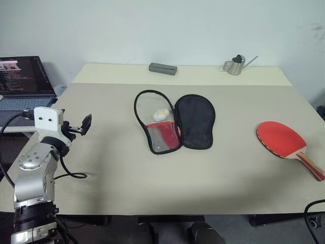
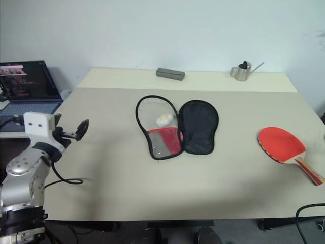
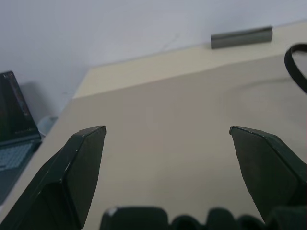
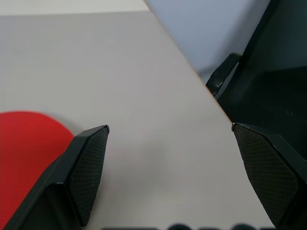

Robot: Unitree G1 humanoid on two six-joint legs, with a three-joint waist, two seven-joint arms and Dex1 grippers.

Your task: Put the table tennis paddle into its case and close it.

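The case [image 1: 195,122] lies unzipped and spread flat in the middle of the table. One half shows black lining. The other half shows a black rim, a mesh pocket over red, and a white-yellow charm [image 1: 161,115]. The table tennis paddle [image 1: 278,138] rests red face up near the table's right edge, its striped handle pointing toward the front right corner. My left gripper [image 1: 82,126] hovers open over the table's left side, well left of the case and holding nothing. My right gripper [image 4: 170,128] is open above the table's right edge, with the paddle's red face [image 4: 29,148] beside one finger.
A grey bar [image 1: 163,68] and a small metal watering can [image 1: 236,65] stand at the table's far edge. An open laptop [image 1: 23,81] sits on a lower surface to the left. A black cable [image 1: 76,175] loops onto the table's front left. Dark furniture [image 4: 268,72] stands beyond the right edge.
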